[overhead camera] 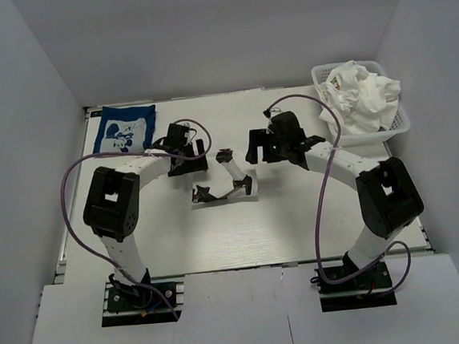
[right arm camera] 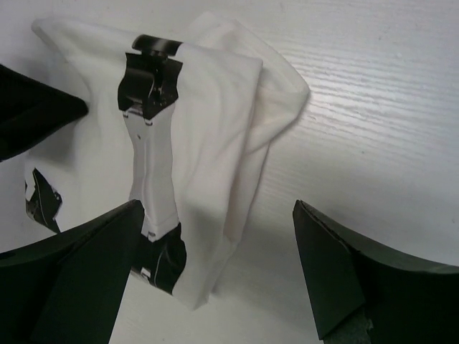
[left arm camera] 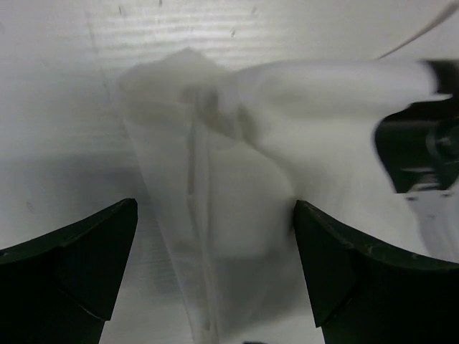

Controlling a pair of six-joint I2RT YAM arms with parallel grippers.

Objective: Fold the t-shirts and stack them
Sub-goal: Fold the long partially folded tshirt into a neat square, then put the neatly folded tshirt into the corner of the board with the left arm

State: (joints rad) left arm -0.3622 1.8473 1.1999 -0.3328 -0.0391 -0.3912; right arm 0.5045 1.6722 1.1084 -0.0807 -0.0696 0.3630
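White walls are standing around a pale surface (overhead camera: 219,237), and near its middle a white shirt (right arm camera: 215,122) is lying, folded into a compact shape. A white strip with black ends (right arm camera: 150,143) is lying along the top of it, and I cannot tell what that strip is. The left hand (left arm camera: 215,206) is pointing down at this shirt from the left with its two fingers spread wide, gripping nothing. The right hand (right arm camera: 216,204) is pointing at it from the right, also spread wide and gripping nothing.

A navy shirt (overhead camera: 127,126) with a white cartoon on it is lying folded flat at the far left corner, well apart from both hands. At the far right, a white basket (overhead camera: 363,138) is sitting near the wall. It is holding a crumpled heap of white cloth (overhead camera: 363,92) that is poking up over the rim. I cannot tell how many shirts are in that heap.

From above, the white shirt is hard to see, because it is nearly the same color as the surface and only the black bits are showing clearly. In the left wrist view the shirt is looking blurry. A dark shape (left arm camera: 412,147) at the right edge is cut off and too fuzzy to name.
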